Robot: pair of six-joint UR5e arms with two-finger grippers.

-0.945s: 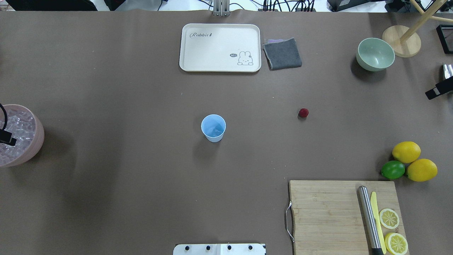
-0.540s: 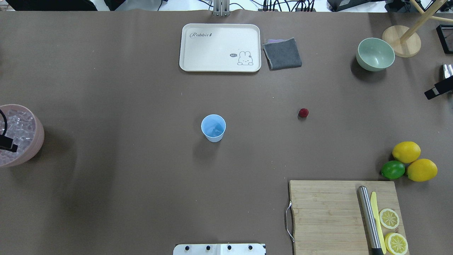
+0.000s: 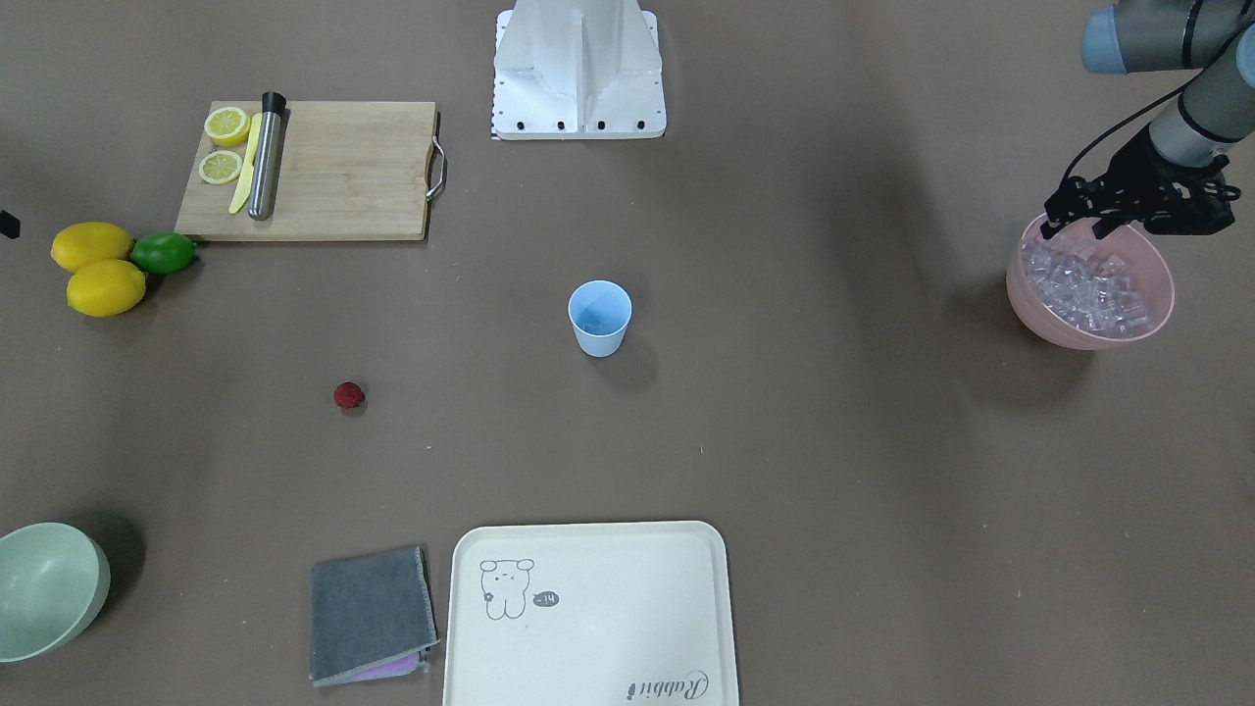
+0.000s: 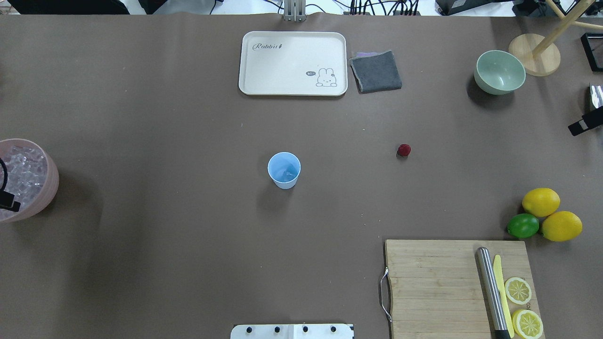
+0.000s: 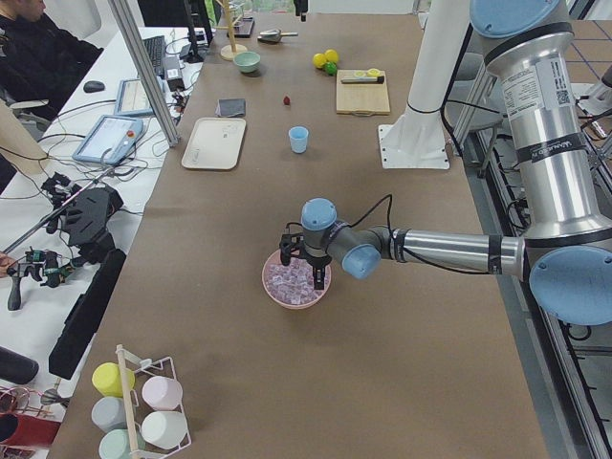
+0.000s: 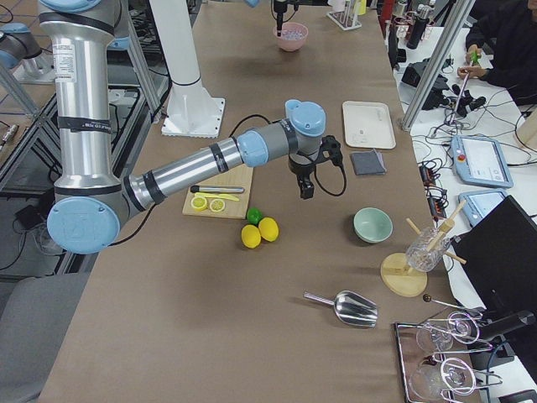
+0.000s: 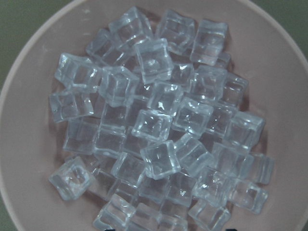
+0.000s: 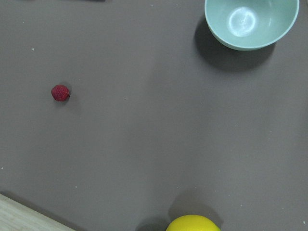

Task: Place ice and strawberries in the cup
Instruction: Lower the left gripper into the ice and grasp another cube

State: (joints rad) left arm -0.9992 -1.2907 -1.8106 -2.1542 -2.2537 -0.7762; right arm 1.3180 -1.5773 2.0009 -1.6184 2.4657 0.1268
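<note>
The light blue cup [image 4: 284,170] stands upright mid-table, also in the front view [image 3: 599,317]; faint pale shapes lie at its bottom. The dark red strawberry [image 4: 403,150] lies on the table to the cup's right, also in the right wrist view [image 8: 60,93]. Clear ice cubes [image 7: 159,130] fill the pink bowl [image 3: 1059,328] at the table's left edge. My left gripper [image 3: 1076,230] hovers open and empty over the bowl's near rim. My right gripper [image 4: 584,125] is at the right edge, above bare table; it is wide open and empty.
A cream tray [image 4: 292,63], a grey cloth [image 4: 375,70] and a pale green bowl [image 4: 499,72] sit at the far side. Two lemons [image 4: 541,201] and a lime [image 4: 523,225] lie near right. A cutting board [image 4: 433,287] holds a knife and lemon slices.
My left gripper has slid over the ice bowl toward the robot's side. The cup and the strawberry have not moved. The right gripper has barely shifted.
</note>
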